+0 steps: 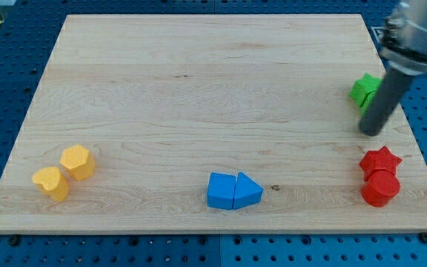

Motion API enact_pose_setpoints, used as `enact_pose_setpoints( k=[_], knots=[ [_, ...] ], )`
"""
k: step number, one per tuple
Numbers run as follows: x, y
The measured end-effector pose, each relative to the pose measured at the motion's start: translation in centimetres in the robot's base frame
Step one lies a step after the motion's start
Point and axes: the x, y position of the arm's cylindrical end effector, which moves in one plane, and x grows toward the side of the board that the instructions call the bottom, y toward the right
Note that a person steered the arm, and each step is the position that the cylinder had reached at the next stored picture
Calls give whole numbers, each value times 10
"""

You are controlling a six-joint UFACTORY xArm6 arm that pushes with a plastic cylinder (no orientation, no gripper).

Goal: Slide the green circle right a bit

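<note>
My tip (371, 132) rests just below-left of the green block (364, 89); no pincer shows, so its state cannot be told; the block looks light, rigid, slippery on the desk (199, 96); push its left face.

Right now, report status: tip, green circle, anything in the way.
My tip down on the board, just below the green blocks at the view's right edge. Circle not distinguishable; rod covers part of the green. Red star and red cylinder below, touching.

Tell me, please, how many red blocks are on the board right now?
2: a red star near the view's right edge and a red cylinder touching it just below. My tip sits above the star; nothing red seems hidden.
</note>
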Motion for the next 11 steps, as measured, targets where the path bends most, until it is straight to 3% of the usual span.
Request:
enact_pose_setpoints(
  k=[1, 2, 5, 9, 11],
  knots=[
    [1, 40],
    [-32, 58],
    [-50, 59],
    [-36, -29],
    [-17, -23]
  ],
)
